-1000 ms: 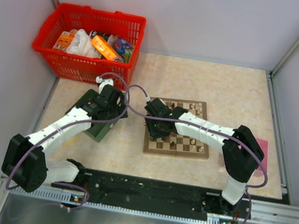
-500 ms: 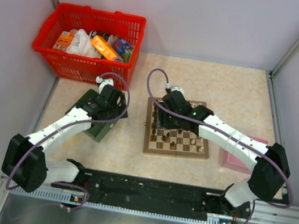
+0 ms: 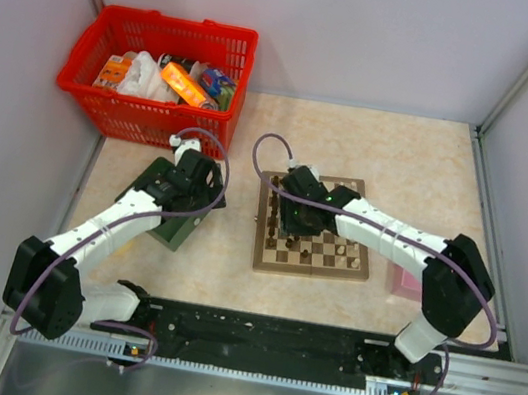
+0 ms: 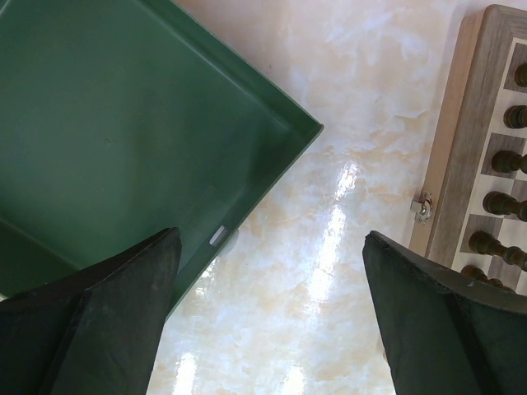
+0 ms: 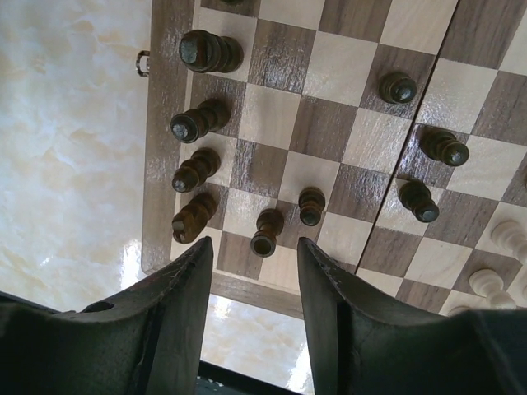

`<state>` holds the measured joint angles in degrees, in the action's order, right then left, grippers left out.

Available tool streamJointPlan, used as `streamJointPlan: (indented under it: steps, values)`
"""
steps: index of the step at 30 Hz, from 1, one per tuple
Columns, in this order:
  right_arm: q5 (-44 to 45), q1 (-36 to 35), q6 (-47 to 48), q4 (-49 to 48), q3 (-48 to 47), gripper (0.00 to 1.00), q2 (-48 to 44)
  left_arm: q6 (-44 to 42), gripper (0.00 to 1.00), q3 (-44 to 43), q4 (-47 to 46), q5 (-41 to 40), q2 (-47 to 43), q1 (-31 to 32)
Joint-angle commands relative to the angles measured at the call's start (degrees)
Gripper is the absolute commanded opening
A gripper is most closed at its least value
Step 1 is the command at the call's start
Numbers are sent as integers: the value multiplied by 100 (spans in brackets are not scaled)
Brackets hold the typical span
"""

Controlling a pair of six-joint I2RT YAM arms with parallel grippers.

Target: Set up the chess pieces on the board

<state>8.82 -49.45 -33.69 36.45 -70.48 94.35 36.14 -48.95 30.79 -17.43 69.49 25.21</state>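
Right gripper (image 5: 255, 251) has shifted along the left side of the board (image 5: 165, 99) since half a second ago. Dark chess pieces (image 5: 198, 169) stand close-packed along that edge, pale ones (image 5: 486, 280) farther in. Its jaws are parted and empty above a dark pawn (image 5: 265, 233). Risk: a descending finger clips neighbours and topples them. Left gripper (image 4: 272, 239), jaws released wide, hangs left of the board beside the green tray (image 4: 123, 123).

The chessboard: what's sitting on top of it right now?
Dark brown pieces sit mostly along one edge of the board, a few farther in; cream pieces show near a corner. From above, the right arm hides several squares.
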Motion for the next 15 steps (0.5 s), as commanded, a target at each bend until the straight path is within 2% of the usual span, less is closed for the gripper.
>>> streamJointPlan:
  steps: [1, 15]
  values:
    - [-73, -3, -41, -24, -45, 45, 154, 86, 97, -71, -143, 12, -129, -16]
    - [-64, -65, -15, 64, -36, 36, 453, 60, 97, -80, -205, 29, -85, -16]
